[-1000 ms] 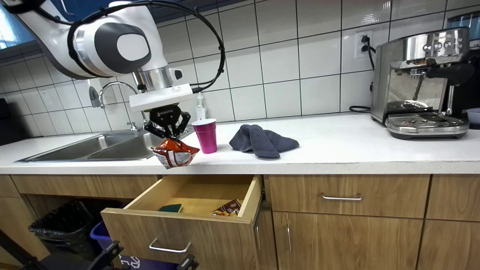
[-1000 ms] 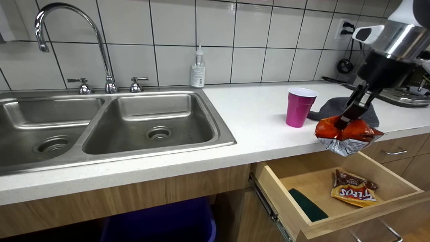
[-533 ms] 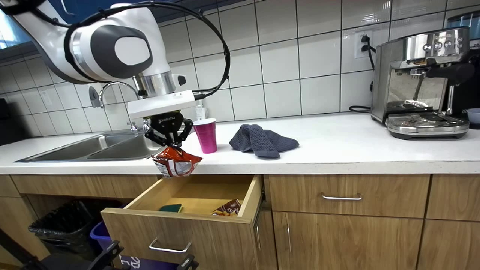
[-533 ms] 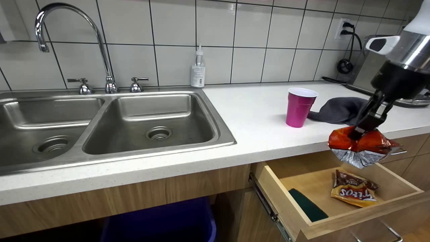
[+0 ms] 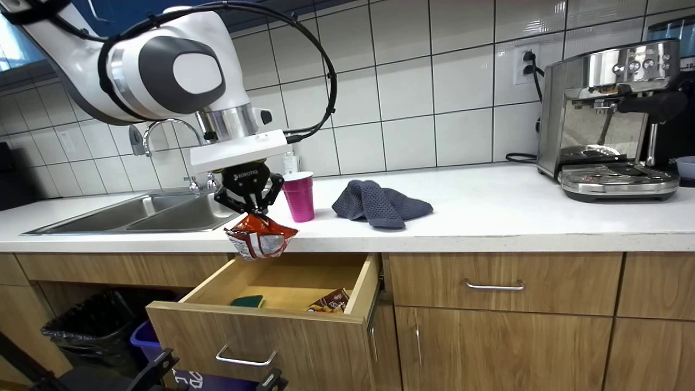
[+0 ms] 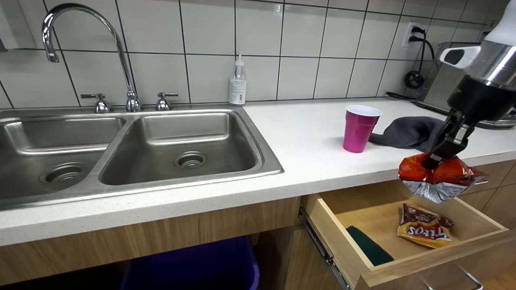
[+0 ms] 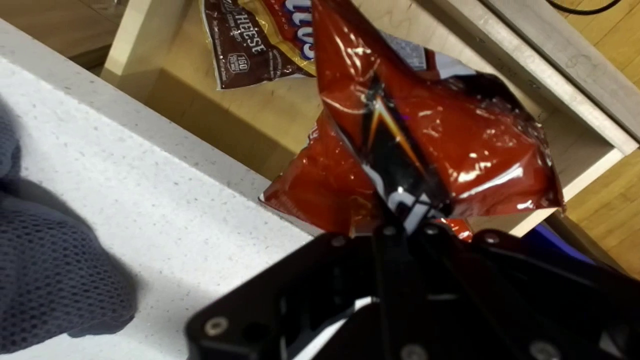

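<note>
My gripper [image 5: 259,213] is shut on a shiny red-orange snack bag with a silver underside [image 5: 261,241]. The bag hangs crumpled above the open wooden drawer [image 5: 260,339], just out from the counter's front edge. In an exterior view the fingers [image 6: 433,161] pinch the bag [image 6: 453,171] from above. In the wrist view the bag [image 7: 480,135] hides the fingertips and part of the drawer. Inside the drawer lie a brown and yellow Fritos bag [image 6: 425,231] and a dark green item [image 6: 369,245]. The Fritos bag also shows in the wrist view [image 7: 250,50].
A pink cup [image 6: 360,131] and a grey cloth [image 5: 380,203] stand on the counter near the gripper. A double sink [image 6: 266,159] with a faucet [image 6: 121,52], a soap bottle [image 6: 238,86] and an espresso machine [image 5: 613,119] are further off. A black-lined bin [image 5: 103,328] is below.
Over the last second my gripper and the held bag have moved right and lower in both exterior views. Most of this came in the first half second. The grip has stayed shut; the drawer is unchanged.
</note>
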### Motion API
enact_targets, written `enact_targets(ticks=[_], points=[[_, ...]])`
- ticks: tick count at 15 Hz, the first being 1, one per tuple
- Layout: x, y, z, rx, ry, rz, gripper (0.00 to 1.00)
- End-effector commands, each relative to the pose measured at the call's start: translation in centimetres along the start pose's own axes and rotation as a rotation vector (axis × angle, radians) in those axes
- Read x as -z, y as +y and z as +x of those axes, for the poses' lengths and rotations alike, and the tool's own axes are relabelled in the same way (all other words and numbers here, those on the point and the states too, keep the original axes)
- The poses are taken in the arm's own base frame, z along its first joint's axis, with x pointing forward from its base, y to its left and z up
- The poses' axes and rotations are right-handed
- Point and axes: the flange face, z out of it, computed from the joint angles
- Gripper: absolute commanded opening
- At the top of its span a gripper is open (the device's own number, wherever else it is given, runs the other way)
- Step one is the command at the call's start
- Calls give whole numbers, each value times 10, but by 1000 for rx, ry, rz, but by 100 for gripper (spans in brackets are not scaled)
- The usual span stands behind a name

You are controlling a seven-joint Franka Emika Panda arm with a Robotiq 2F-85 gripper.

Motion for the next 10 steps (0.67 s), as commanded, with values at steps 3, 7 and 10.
enact_targets(ticks=[3, 7, 10], points=[[-14, 5, -2, -45, 8, -19, 0], [-32, 7, -3, -88, 24, -36, 0], [-48, 6, -4, -119, 33, -50, 0]])
